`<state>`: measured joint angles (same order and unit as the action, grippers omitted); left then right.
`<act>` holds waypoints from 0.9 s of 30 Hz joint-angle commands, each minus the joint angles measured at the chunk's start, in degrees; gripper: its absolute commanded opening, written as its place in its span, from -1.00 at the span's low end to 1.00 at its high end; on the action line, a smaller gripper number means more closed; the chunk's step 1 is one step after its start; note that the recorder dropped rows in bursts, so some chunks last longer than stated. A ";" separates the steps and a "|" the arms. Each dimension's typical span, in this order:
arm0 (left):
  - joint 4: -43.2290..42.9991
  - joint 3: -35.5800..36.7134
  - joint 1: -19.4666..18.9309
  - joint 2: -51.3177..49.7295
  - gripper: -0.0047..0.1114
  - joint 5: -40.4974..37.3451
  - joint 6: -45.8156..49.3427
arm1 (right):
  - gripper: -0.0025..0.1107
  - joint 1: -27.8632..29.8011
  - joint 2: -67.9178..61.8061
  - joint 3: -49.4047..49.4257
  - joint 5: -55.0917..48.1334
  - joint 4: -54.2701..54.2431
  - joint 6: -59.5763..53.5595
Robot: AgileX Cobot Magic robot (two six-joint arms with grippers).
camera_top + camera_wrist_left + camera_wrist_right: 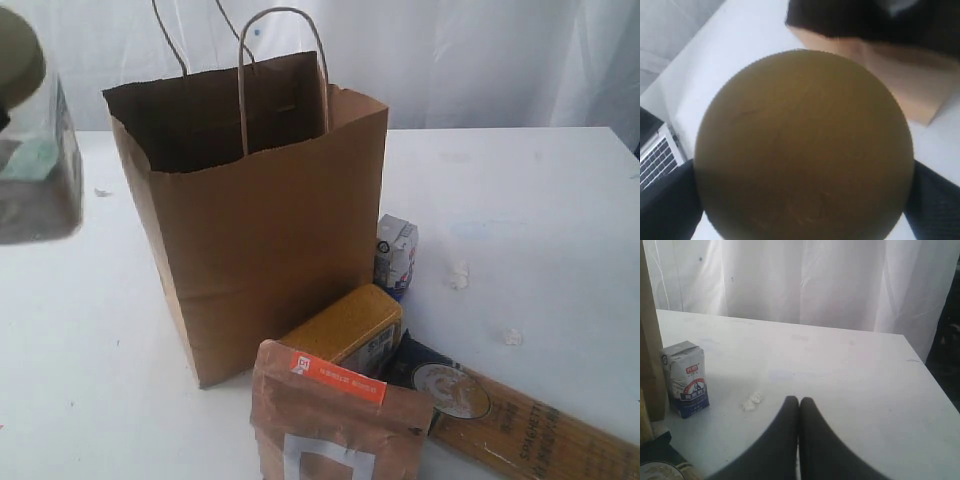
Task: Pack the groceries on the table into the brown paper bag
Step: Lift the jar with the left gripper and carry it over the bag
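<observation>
The clear jar [35, 150] with its olive-yellow lid [804, 140] hangs raised at the far left, beside the brown paper bag [270, 230]. My left gripper [803, 202] is wide open around the jar, a dark finger [667, 200] on either side of the lid. The bag stands open and upright on the table [520, 200]. Right of and in front of it are the white-blue carton [397, 252], yellow-grain pack [345, 325], brown pouch [335, 420], dark can [450, 388] and spaghetti pack [540, 430]. My right gripper [799, 401] is shut and empty above the table, right of the carton [686, 377].
Small white crumbs [459, 275] lie on the table right of the carton. A laptop [657, 160] sits off the table's edge in the left wrist view. A white curtain [800, 280] hangs behind the table's far edge.
</observation>
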<state>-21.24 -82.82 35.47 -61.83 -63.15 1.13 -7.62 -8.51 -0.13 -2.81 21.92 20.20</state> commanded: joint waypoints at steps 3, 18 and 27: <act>3.89 -7.19 0.14 0.66 -0.92 22.98 -12.12 | -0.96 0.25 0.22 0.13 0.13 0.41 0.20; 7.88 -8.63 0.14 -8.18 -0.92 28.36 -14.60 | -0.96 0.25 0.22 0.13 0.13 0.41 0.20; 14.22 -8.63 0.14 -9.77 -0.92 27.30 -14.60 | -0.96 0.25 0.22 0.13 0.13 0.41 0.20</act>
<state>-9.26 -90.97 35.47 -71.89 -37.07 -13.15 -7.62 -8.51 -0.13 -2.81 21.92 20.20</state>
